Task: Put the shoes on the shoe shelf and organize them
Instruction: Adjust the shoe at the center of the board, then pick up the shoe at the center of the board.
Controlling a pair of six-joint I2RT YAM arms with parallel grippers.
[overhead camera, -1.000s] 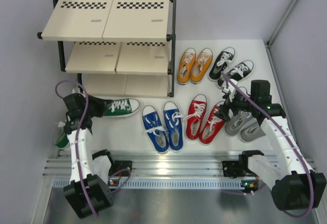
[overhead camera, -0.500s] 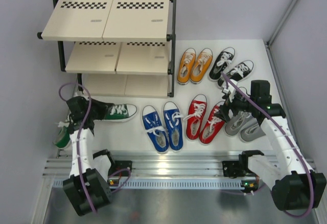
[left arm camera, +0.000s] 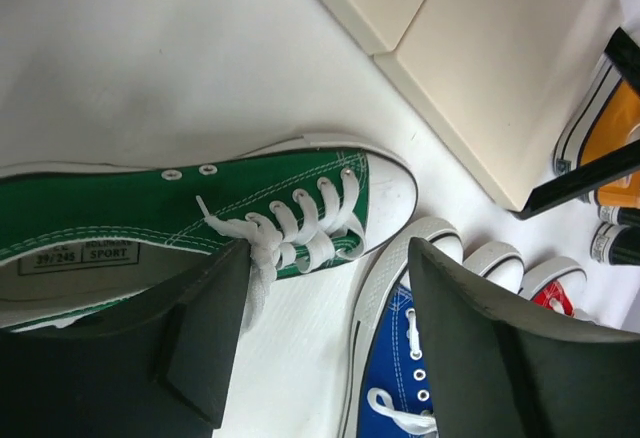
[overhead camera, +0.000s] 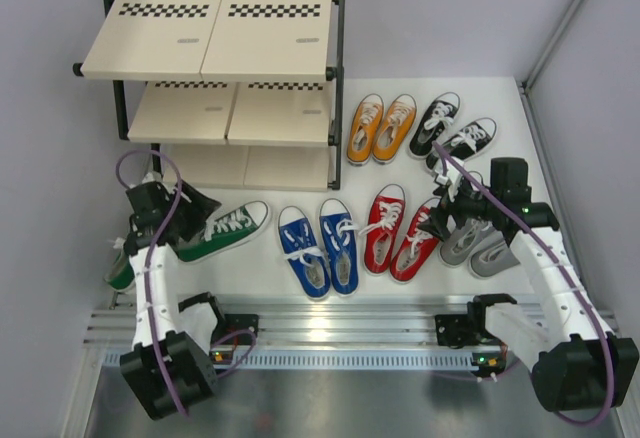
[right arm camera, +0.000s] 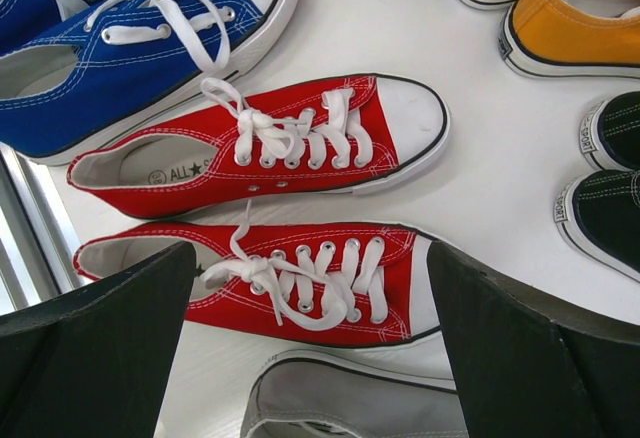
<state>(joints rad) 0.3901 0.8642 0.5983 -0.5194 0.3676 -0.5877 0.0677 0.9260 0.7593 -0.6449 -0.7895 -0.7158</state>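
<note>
We judge the green shoe (left arm camera: 180,203) light, with a soft canvas upper and a stiff rubber sole, so we grip across its sidewalls at the heel. It lies on the table (left arm camera: 150,58), partly under one finger of the left end effector (left arm camera: 325,258), whose jaws stand spread, pinching nothing. The right end effector (right arm camera: 310,253) hangs spread over the red pair (right arm camera: 330,138).

Bright, even light — soft shadows, glare on rail (overhead camera: 322,330), wrist views sharp.

Overhead looks down — wrist views close, both catching blue shoes (right arm camera: 170,63).
</note>
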